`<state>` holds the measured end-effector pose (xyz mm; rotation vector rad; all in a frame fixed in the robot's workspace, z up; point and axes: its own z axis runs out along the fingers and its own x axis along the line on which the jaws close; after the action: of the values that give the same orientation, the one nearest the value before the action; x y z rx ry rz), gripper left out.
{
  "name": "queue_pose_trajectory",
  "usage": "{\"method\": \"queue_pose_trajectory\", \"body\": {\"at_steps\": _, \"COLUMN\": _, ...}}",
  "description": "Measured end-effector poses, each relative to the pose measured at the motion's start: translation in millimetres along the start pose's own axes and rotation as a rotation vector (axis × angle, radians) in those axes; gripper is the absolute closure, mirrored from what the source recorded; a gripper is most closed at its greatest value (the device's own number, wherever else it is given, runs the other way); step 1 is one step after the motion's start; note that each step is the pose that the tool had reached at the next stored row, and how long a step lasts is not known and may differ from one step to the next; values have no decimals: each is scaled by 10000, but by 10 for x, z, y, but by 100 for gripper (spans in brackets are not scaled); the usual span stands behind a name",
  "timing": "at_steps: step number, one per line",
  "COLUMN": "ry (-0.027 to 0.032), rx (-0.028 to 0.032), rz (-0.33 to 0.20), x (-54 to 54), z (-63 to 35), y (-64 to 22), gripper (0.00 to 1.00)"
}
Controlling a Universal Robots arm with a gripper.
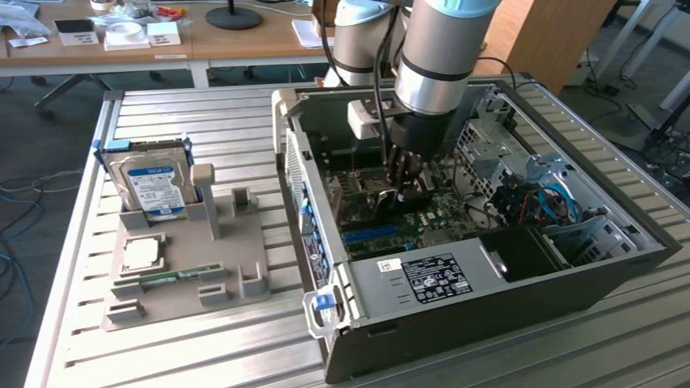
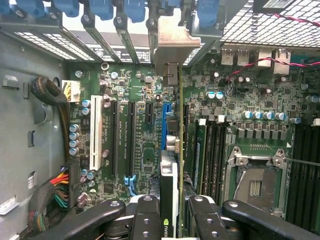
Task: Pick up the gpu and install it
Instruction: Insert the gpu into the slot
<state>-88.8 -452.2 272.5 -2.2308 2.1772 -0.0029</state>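
- Claw [image 2: 170,220] pinching the gpu [image 2: 169,175]: its two dark fingers [image 2: 145,217] press on either face of the thin card, which is seen edge-on between them.
- In the exterior view the arm [image 1: 437,56] reaches straight down into the open computer case [image 1: 431,283], and the gpu hangs low over the motherboard [image 2: 135,95].
- The card's metal end bracket [image 2: 172,45] sits at the case's row of rear slot openings, among the blue clips [image 2: 135,7].
- The card runs just beside the long blue slot [image 2: 164,125]; whether its edge is seated cannot be told.
- A white slot [image 2: 93,132] lies well apart on one side and the bare processor socket [image 2: 255,185] on the other.
- On the slatted table [image 1: 194,113], toward the exterior view's left of the case, a grey holder [image 1: 216,275] carries an upright hard drive [image 1: 154,184] and a green memory stick [image 1: 173,277].
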Motion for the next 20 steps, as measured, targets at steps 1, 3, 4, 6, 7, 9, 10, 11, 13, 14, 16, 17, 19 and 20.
{"method": "queue_pose_trajectory", "body": {"at_steps": 1, "ry": -2, "rx": 1, "rz": 2, "x": -1, "z": 1, "y": 8, "gripper": 73}}
{"method": "queue_pose_trajectory", "body": {"at_steps": 3, "ry": -1, "rx": 1, "rz": 0, "x": -1, "z": 0, "y": 23, "gripper": 73}}
{"method": "queue_pose_trajectory", "body": {"at_steps": 4, "ry": -1, "rx": 1, "rz": 0, "x": -1, "z": 0, "y": 24, "gripper": 73}}
{"method": "queue_pose_trajectory", "body": {"at_steps": 6, "ry": 1, "rx": 0, "rz": -1, "x": 0, "z": -1, "y": 25, "gripper": 73}}
{"method": "queue_pose_trajectory", "body": {"at_steps": 7, "ry": 0, "rx": 0, "rz": -1, "x": 0, "z": -1, "y": 25, "gripper": 73}}
{"method": "queue_pose_trajectory", "body": {"at_steps": 9, "ry": 1, "rx": 0, "rz": -1, "x": 6, "z": -1, "y": 28, "gripper": 73}}
{"method": "queue_pose_trajectory", "body": {"at_steps": 10, "ry": 0, "rx": 0, "rz": -1, "x": 6, "z": -1, "y": 28, "gripper": 73}}
{"method": "queue_pose_trajectory", "body": {"at_steps": 11, "ry": 0, "rx": 0, "rz": -1, "x": 6, "z": -1, "y": 28, "gripper": 73}}
{"method": "queue_pose_trajectory", "body": {"at_steps": 13, "ry": -1, "rx": 1, "rz": -4, "x": 6, "z": 4, "y": 29, "gripper": 73}}
{"method": "queue_pose_trajectory", "body": {"at_steps": 14, "ry": 0, "rx": 0, "rz": -6, "x": 7, "z": 7, "y": 31, "gripper": 73}}
{"method": "queue_pose_trajectory", "body": {"at_steps": 16, "ry": 1, "rx": 0, "rz": -6, "x": 7, "z": 7, "y": 31, "gripper": 73}}
{"method": "queue_pose_trajectory", "body": {"at_steps": 17, "ry": 1, "rx": 0, "rz": -5, "x": 6, "z": 7, "y": 32, "gripper": 73}}
{"method": "queue_pose_trajectory", "body": {"at_steps": 19, "ry": 0, "rx": 0, "rz": -2, "x": 6, "z": 8, "y": 37, "gripper": 73}}
{"method": "queue_pose_trajectory", "body": {"at_steps": 20, "ry": -1, "rx": 1, "rz": -2, "x": 5, "z": 8, "y": 43, "gripper": 73}}
